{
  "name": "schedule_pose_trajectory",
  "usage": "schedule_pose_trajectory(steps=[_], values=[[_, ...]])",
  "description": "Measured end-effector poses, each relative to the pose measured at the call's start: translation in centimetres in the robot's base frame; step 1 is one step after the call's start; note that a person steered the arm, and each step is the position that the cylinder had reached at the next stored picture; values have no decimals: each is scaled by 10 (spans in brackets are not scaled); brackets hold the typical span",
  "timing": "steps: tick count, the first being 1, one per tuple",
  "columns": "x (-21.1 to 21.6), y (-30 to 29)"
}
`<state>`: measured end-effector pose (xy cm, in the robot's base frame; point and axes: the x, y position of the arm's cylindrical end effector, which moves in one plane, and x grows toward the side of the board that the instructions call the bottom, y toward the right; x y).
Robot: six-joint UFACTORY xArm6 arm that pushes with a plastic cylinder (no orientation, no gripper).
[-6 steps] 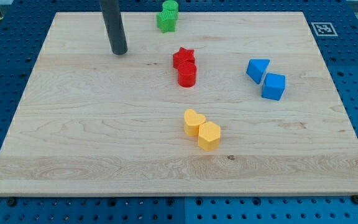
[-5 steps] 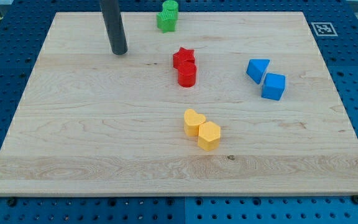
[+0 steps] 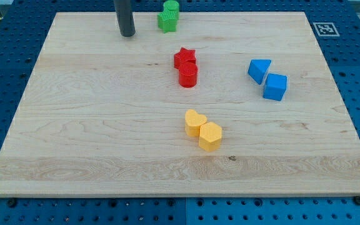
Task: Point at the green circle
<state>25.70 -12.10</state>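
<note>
my tip (image 3: 127, 35) rests on the wooden board (image 3: 92, 125) near the view's top, left of the green pair and apart from it. no gripper on this arm — just the rod. green circle (image 3: 172, 7) sits at the board's top edge, touching a second green block (image 3: 167, 22), shape unclear, just below it. red star (image 3: 184, 57) lies further down.

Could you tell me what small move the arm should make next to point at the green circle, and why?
Probably a short slide toward the view's right and slightly up. My tip stands on the board left of the green pair, clearly apart from it. The green circle sits at the board's top edge, just behind the other green block, so the approach should stop short of touching either.
</note>
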Motion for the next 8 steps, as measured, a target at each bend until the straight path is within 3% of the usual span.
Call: schedule_pose_trajectory(steps=[2,3,4,5,6,8], values=[[-47,3],[-11,9],[35,60],[47,158],[31,214],[-46,192]])
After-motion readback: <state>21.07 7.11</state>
